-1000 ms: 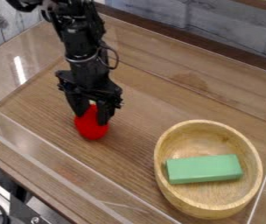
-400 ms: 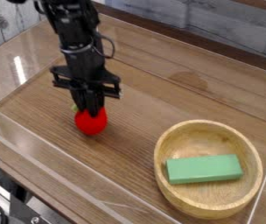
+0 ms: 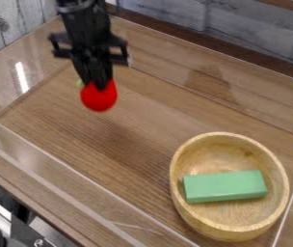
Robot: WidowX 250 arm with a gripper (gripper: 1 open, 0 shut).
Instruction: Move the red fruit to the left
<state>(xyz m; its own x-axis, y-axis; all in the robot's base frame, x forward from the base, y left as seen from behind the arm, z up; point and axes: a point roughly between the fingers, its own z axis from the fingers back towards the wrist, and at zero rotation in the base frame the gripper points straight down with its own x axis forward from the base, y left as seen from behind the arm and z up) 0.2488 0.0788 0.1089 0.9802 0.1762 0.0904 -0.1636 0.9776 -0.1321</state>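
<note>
You see one arm entering from the top left, its upper part cut off by the frame edge. Its single claw [image 3: 96,85] points down, and its dark fingers [image 3: 95,69] are pressed onto the top of the red fruit [image 3: 99,96], pinching it. The fruit's green top is mostly hidden by the fingers, with a bit showing to their left, and its rounded red body shows below them. The fruit hangs left of centre, toward the back of the scene, above the worktop [image 3: 136,135], though how far it clears the wood cannot be judged from this single view.

At the near right stands one wooden bowl [image 3: 200,224], well apart from the fruit. One green block [image 3: 224,186] lies flat inside it.

Clear panels [image 3: 72,178] wall the worktop. Their near edge and left corner show mainly as reflections, so the exact outline is hard to trace. Dark fittings at the bottom left corner are cut off and cannot be identified.

Count: one arm, one claw, one fruit, one bowl, one block.
</note>
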